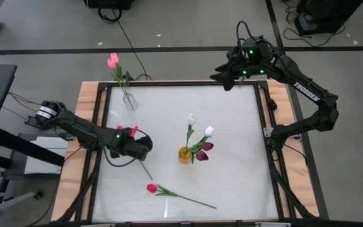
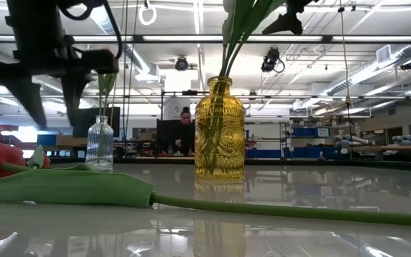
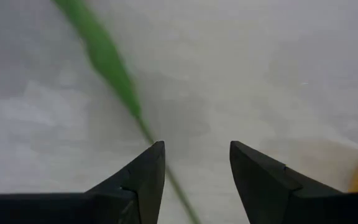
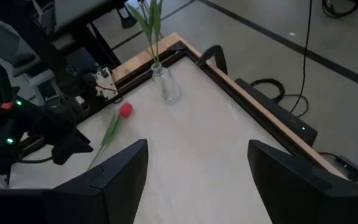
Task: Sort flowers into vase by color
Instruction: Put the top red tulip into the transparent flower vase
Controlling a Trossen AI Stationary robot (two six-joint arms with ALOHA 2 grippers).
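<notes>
A red flower lies on the table with its bud (image 1: 134,130) toward the far side and its stem (image 3: 132,102) running under my left gripper (image 1: 138,149). That gripper points down and is open, one finger on each side of the stem (image 3: 197,168). Another red flower (image 1: 151,187) lies near the front edge, its stem (image 2: 298,210) stretched toward the right. A clear vase (image 1: 129,101) holds two pink flowers (image 1: 113,60). A yellow vase (image 1: 184,153) holds two white flowers (image 1: 191,118) and two dark purple ones (image 1: 203,150). My right gripper (image 1: 225,79) waits open, high over the far right corner.
A dark frame (image 1: 263,120) rims the white table top. The yellow vase (image 2: 220,128) stands mid-table, to the right of my left gripper. The clear vase (image 4: 165,84) stands at the far left. A person sits in the room beyond the table (image 2: 184,132).
</notes>
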